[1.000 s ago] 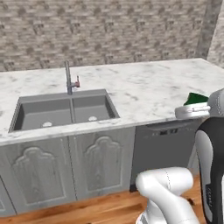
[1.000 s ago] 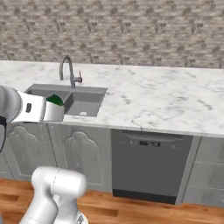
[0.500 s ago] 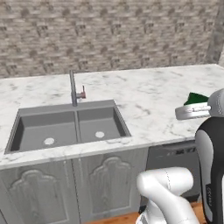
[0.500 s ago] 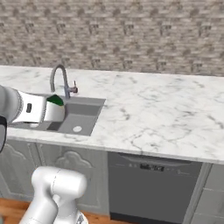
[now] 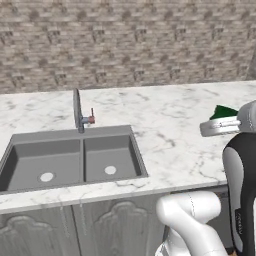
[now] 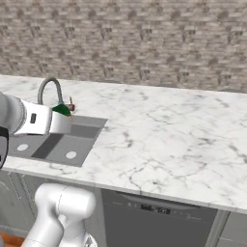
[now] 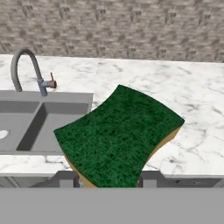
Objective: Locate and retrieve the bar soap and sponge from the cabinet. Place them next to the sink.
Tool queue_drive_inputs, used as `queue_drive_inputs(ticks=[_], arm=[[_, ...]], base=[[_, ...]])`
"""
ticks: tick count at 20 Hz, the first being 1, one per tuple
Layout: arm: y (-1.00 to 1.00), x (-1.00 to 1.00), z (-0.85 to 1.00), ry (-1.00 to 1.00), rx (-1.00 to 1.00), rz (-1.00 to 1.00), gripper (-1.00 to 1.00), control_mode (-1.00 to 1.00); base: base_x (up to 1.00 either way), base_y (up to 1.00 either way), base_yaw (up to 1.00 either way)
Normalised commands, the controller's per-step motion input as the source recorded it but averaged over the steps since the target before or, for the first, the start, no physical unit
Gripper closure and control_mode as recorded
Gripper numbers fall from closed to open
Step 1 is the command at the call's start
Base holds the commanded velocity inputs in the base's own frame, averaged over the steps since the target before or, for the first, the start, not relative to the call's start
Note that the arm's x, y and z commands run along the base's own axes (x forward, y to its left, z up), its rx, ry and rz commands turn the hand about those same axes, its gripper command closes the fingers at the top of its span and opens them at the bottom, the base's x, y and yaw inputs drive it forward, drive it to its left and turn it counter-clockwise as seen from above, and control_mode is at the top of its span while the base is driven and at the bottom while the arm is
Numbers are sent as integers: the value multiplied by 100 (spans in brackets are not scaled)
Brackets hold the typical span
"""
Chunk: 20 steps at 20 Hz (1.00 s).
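Note:
My gripper (image 7: 107, 178) is shut on the sponge (image 7: 118, 135), a yellow block with a dark green top, held in the air over the counter's front edge. From the left base view its green corner (image 5: 225, 111) sticks out past the hand, to the right of the sink (image 5: 30, 160). From the right base view the sponge (image 6: 61, 109) hangs in front of the faucet (image 6: 48, 87). The grey double-basin sink (image 7: 17, 122) lies to the left of the sponge, with its steel faucet (image 7: 22, 65) and red handle behind it. The bar soap and the wall cabinet are out of view.
A white marble counter (image 6: 164, 130) stretches right of the sink under a brick wall (image 5: 130, 45). Below it are a dark dishwasher front (image 6: 159, 217) and carved grey base cabinet doors (image 5: 100, 230).
The base has driven closer to the counter, so the sink and the counter look larger and the floor has almost dropped out of both base views. The sponge stays in the shut gripper.

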Motion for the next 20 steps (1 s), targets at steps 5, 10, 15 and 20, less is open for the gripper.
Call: queue_drive_inputs(ticks=[5,10,15,20], arm=[[0,0,0,0,0,0,100,100],[0,0,0,0,0,0,100,100],[2,5,-2,1,0,0,100,-100],[17,53,-30,7,0,3,100,-100]], base=[[2,-7,0],[0,0,0],[6,0,0],[0,0,0]])
